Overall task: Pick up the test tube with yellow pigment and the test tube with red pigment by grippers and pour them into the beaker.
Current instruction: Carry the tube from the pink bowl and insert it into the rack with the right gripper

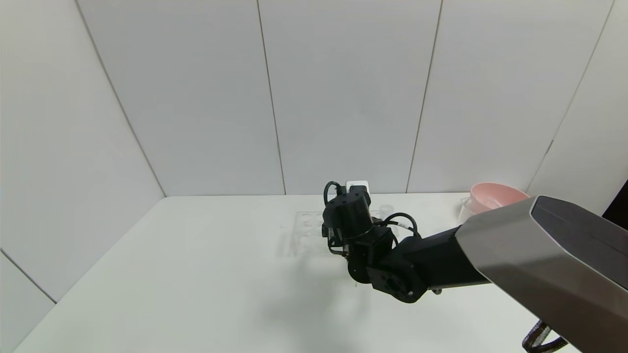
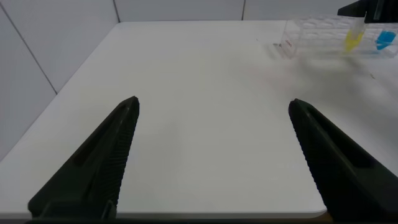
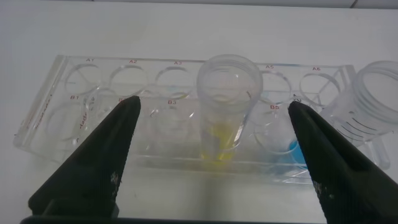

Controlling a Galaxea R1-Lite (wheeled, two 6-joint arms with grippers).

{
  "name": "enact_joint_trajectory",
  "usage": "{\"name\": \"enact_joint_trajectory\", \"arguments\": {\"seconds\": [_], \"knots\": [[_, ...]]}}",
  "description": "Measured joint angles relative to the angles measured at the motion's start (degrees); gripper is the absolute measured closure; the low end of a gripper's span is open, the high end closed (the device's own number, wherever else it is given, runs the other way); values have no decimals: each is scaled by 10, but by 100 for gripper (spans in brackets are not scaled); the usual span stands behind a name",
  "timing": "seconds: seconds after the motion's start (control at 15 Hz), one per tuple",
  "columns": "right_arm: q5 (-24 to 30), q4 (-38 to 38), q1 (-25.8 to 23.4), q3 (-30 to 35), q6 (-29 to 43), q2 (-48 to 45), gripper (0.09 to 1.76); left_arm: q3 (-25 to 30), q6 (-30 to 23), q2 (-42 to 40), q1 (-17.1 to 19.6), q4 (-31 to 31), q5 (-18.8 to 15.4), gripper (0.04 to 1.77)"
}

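The test tube with yellow pigment (image 3: 227, 106) stands upright in a clear rack (image 3: 68, 93) with labelled holes. My right gripper (image 3: 212, 102) is open, level with the tube, one finger on each side of it and well apart from it. A tube with blue liquid (image 3: 283, 146) stands two holes over. Its clear top shows at the rack's end. The red tube is not in view. My left gripper (image 2: 212, 101) is open and empty over bare table; the rack (image 2: 317, 34) and the yellow tube (image 2: 353, 40) show far off.
In the head view my right arm (image 1: 417, 260) reaches in over the rack (image 1: 304, 228), hiding the tubes. A pink bowl (image 1: 495, 196) sits at the back right by the wall. The white table's front edge (image 2: 186, 219) is close under the left gripper.
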Motion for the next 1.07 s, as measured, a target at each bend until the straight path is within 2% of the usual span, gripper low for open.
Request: {"name": "enact_joint_trajectory", "arguments": {"seconds": [1.07], "knots": [[2,-8,-1,2,0,5,17,0,0,0,0,0,0,9]]}}
